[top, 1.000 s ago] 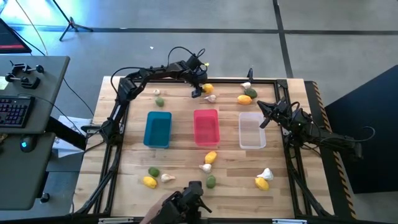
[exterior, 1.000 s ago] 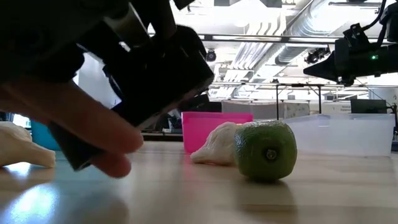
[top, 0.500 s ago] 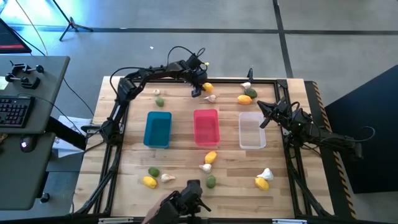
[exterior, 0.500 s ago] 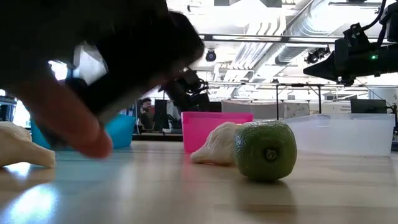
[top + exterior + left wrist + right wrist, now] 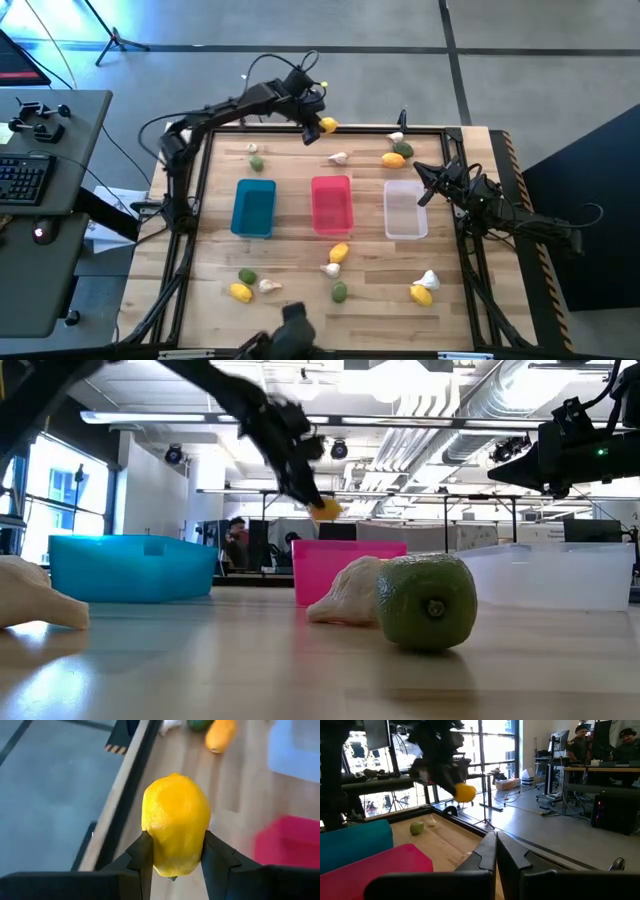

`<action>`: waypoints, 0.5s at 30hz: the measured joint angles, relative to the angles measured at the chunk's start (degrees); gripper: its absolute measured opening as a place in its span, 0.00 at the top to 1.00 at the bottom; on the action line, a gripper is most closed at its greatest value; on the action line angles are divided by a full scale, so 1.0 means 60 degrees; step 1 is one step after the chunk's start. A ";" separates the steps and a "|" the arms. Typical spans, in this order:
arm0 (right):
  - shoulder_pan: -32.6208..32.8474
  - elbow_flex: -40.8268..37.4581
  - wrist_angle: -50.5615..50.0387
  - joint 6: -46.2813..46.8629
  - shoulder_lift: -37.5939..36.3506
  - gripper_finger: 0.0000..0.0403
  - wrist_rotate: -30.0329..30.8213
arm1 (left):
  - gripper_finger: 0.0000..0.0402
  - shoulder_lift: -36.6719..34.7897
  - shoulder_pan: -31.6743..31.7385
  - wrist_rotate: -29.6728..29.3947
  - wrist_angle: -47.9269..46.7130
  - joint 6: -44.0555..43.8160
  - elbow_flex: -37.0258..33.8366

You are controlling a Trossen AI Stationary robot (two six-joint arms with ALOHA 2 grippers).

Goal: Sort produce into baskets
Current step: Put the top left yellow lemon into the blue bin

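Note:
My left gripper [image 5: 316, 128] hangs above the table's far edge, shut on a yellow lemon [image 5: 175, 822], which also shows in the low view [image 5: 326, 510]. The blue basket [image 5: 254, 207], the pink basket [image 5: 331, 204] and the translucent white basket [image 5: 405, 209] stand in a row at mid-table. My right gripper [image 5: 422, 192] waits shut in the air by the white basket's right side. Other produce lies on the wood: a garlic [image 5: 339, 157], a lemon [image 5: 394, 158] and a green fruit [image 5: 257, 162] at the far side. My left gripper pinches the lemon between its two fingers [image 5: 142, 852], one on each side of the lemon's nearer half [image 5: 165, 857]. Most of the lemon sticks out past the fingertips. The fingers slant downward, and the lemon hangs clear of the table.
Near the front edge lie a lemon [image 5: 339, 252], a garlic [image 5: 331, 268], a lime [image 5: 340, 292], more pieces at the left [image 5: 240, 292] and at the right [image 5: 421, 294]. A dark object [image 5: 295, 325] shows at the near edge. A black frame rail [image 5: 430, 128] runs along the table's far edge.
My left gripper has taken the lemon off the table by the far edge and raised it, drifting toward the far edge. A person's hand with a dark object, which filled the low view, has withdrawn.

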 joint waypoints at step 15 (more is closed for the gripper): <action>0.0002 -0.0002 -0.0001 0.0000 0.0000 1.00 0.0000 | 0.77 -0.3773 -0.4123 -0.3026 -0.5729 -0.7493 0.0007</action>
